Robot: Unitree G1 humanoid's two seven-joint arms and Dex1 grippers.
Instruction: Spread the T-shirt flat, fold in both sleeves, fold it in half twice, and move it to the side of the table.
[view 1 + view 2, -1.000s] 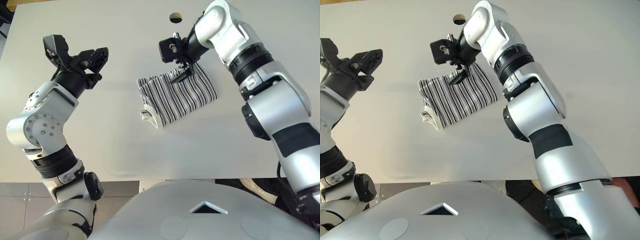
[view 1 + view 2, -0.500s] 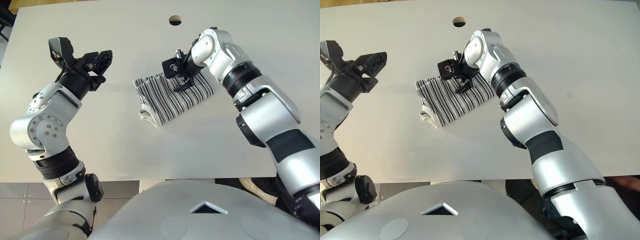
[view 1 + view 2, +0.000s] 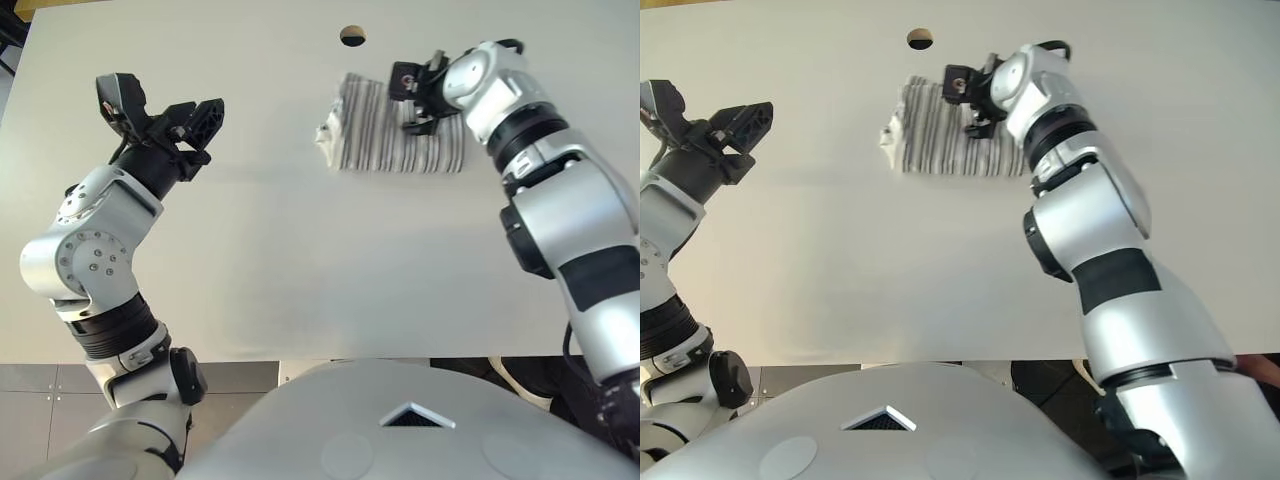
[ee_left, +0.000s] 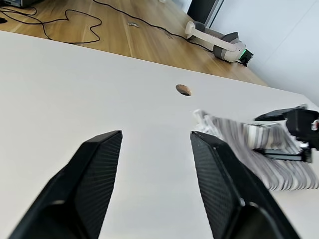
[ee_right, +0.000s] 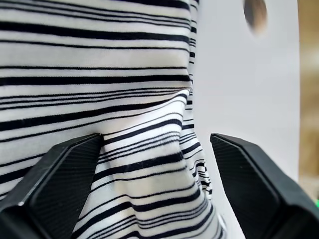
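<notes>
The black-and-white striped T-shirt [image 3: 385,142] lies folded into a small rectangle on the white table [image 3: 300,270], far from me and right of centre, just below the round hole [image 3: 352,36]. My right gripper [image 3: 418,118] rests on the shirt's far right part, open. In the right wrist view its two fingers [image 5: 55,189] stand wide apart with the striped T-shirt [image 5: 124,74] under and between them. My left gripper [image 3: 188,128] hangs open above the table's left part, well apart from the shirt, nothing between its fingers [image 4: 97,184]. From there the T-shirt [image 4: 249,149] shows further off.
The table's near and middle areas are bare white surface. Beyond its far edge is a wooden tabletop with cables [image 4: 75,20] and a white device [image 4: 219,40].
The right gripper has slid the folded shirt from the table's middle away from me and to the right, near the hole, turning it. The left arm has barely moved.
</notes>
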